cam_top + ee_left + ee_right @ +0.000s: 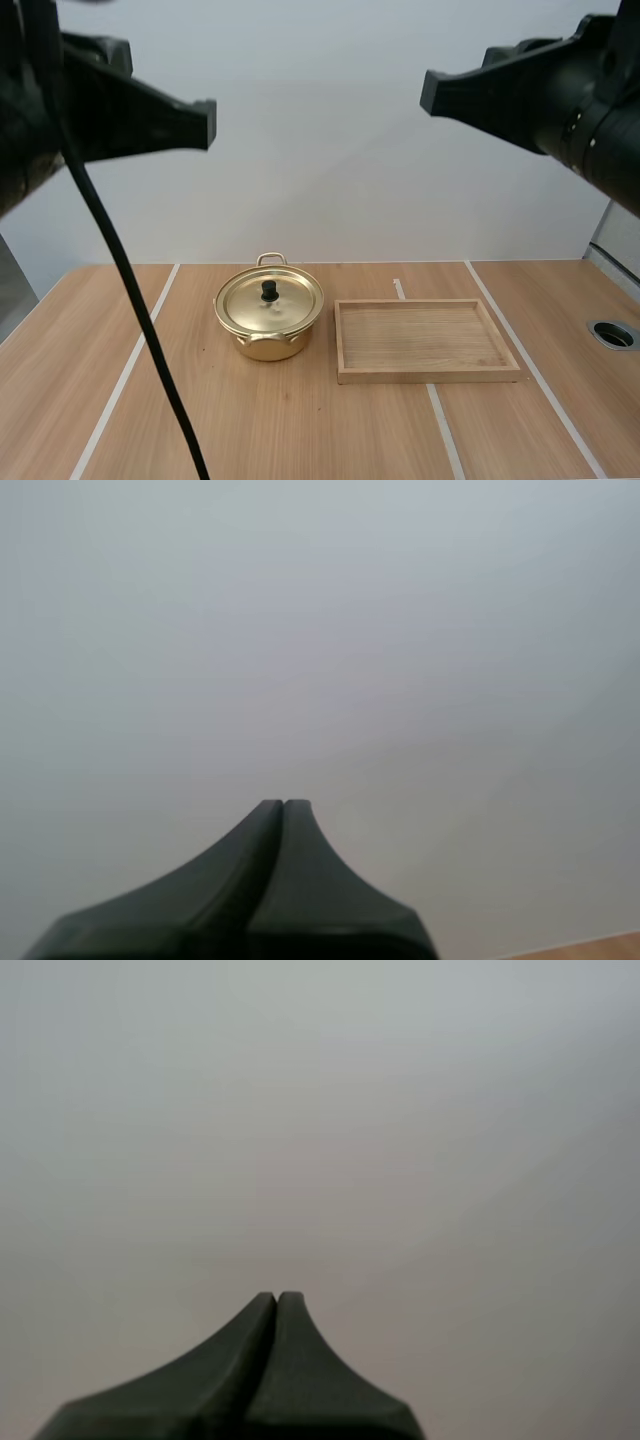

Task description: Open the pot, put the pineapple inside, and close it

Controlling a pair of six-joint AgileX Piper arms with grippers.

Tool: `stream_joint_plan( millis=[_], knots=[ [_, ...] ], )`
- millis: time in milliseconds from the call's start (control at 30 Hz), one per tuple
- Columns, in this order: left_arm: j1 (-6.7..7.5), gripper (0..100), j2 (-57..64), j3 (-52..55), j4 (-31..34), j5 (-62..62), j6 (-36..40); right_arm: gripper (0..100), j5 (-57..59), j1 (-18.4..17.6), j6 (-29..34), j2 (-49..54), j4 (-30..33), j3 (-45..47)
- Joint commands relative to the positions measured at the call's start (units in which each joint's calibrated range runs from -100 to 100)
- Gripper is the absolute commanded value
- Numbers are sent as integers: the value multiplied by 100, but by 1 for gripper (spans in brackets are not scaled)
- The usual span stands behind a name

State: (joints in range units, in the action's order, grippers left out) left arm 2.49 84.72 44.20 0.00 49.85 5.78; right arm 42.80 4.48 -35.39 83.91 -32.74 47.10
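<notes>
Below the left end effector [208,122] and right end effector [427,92], both pressed together, sits the pot [268,346].

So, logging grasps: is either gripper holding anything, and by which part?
Nothing: the left gripper and right gripper are shut on nothing. The pot sits untouched.

Hidden under the lid [270,300], the inside of the pot [262,345]. Cut off by the high view's side edges, the left arm [60,110] and right arm [590,115], and likewise the table [300,430] at its near and side borders. Cropped at the root in each wrist view, the dark wedge of the left gripper [284,806] and of the right gripper [276,1298].
</notes>
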Motion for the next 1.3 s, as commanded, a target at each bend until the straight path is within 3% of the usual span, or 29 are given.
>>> stream_joint_plan(
  millis=[0, 133, 333, 467, 667, 1000, 1133, 1267],
  knots=[
    [7, 0, 492, 443, 95, 350, 203, 0, 228, 20, 81, 313, 53, 377],
    [7, 0, 1193, 888, 251, 724, 783, 0, 555, 20, 248, 697, 53, 983],
    [7, 0, 1528, 1529, 764, 1623, 937, 0, 884, 20, 549, 1257, 373, 1879],
    [7, 0, 1528, 2032, 1156, 1344, 1284, 0, 887, 20, 820, 1372, 638, 2288],
    [7, 0, 1528, 2175, 1142, 1230, 1317, 0, 1584, 20, 782, 1372, 905, 2393],
    [7, 0, 1528, 2208, 1142, 1228, 1317, 0, 1609, 20, 782, 1372, 893, 2439],
    [7, 0, 1528, 2798, 1142, 169, 1317, 0, 1248, 20, 782, 1385, 964, 2812],
    [7, 0, 1528, 3806, 665, -2036, 1317, 0, 182, 20, 782, 1410, 1802, 3329]
  ],
)
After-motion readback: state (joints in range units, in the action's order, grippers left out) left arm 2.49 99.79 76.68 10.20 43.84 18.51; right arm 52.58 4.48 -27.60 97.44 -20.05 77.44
